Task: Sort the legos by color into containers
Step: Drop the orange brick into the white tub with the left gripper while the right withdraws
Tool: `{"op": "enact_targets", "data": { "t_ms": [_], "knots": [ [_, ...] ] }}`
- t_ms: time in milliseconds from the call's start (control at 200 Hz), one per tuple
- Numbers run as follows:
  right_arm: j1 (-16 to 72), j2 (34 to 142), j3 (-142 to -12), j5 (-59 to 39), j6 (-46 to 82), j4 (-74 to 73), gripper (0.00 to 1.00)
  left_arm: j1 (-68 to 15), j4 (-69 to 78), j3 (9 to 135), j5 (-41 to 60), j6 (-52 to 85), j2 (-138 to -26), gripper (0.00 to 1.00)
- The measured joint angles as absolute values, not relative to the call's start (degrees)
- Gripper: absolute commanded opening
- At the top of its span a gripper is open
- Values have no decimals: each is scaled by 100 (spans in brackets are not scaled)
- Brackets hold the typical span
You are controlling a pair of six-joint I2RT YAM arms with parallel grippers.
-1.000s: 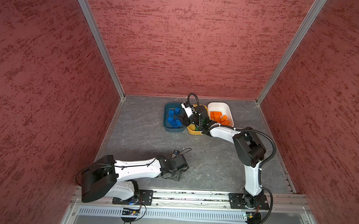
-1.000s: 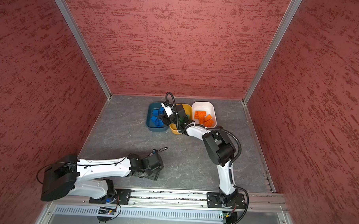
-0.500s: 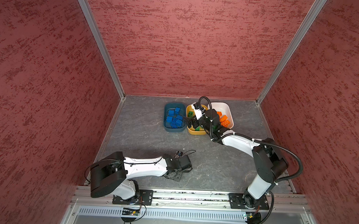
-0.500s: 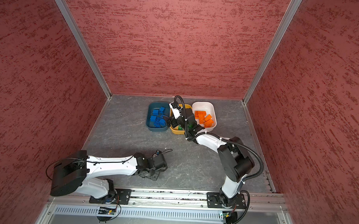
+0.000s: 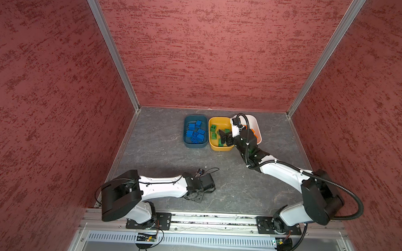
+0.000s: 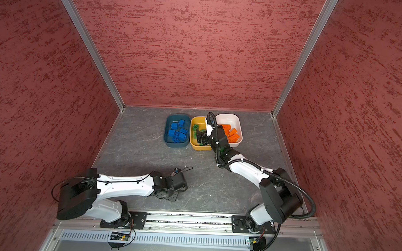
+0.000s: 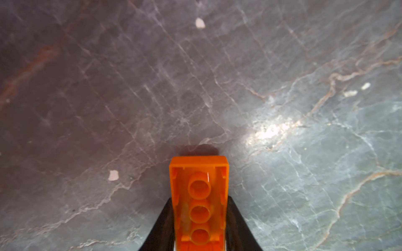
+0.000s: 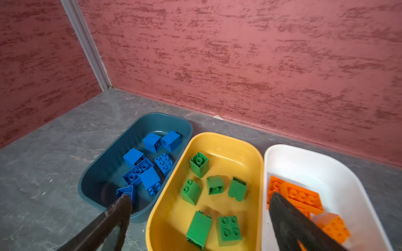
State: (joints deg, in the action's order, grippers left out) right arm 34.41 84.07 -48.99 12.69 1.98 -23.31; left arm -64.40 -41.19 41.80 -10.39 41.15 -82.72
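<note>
While the left gripper [image 7: 199, 202] is clamping an orange brick [image 7: 199, 167], the right gripper [image 8: 200, 196] is hanging wide apart over the yellow tub [image 8: 219, 139].
Only the left wrist view is showing that brick, hollow side facing the camera, close to the tabletop [image 7: 130, 87]; both top views are hiding it under the left arm [image 5: 161, 186], well apart from the white tub [image 6: 229, 119].

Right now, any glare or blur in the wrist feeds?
Left wrist: bright glare patch on the table, orange brick slightly soft at the frame edge; right wrist: right tool blurred near the lens, sheen on the yellow tub, green bricks sharp.
</note>
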Motion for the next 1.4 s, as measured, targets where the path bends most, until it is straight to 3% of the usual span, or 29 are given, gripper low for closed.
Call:
{"op": "enact_targets", "data": {
  "t_ms": [235, 476, 776, 1127, 1267, 1398],
  "knots": [
    [3271, 7690, -4362, 1745, 513, -2449, 99, -5822, -4038, 4963, -1079, 3798, -8305, 23],
    [2657, 6694, -3514, 2102, 1476, -2574, 99, -5301, -3347, 6775, -945, 2799, -8945, 22],
    [2237, 5714, -2779, 2436, 2261, -2449, 99, -5083, -1863, 9035, -423, 2067, -10794, 22],
    [2222, 4477, -2521, 2993, 2547, -1695, 99, -4770, -1374, 11646, 97, 2858, -13323, 24],
    [2217, 4088, -2331, 3131, 2591, -1313, 99, -4582, -1603, 13133, 213, 3142, -14383, 32],
    [2215, 3894, -2307, 3203, 2596, -1026, 99, -4501, -1719, 14099, 495, 3365, -15041, 55]
  ]
}}
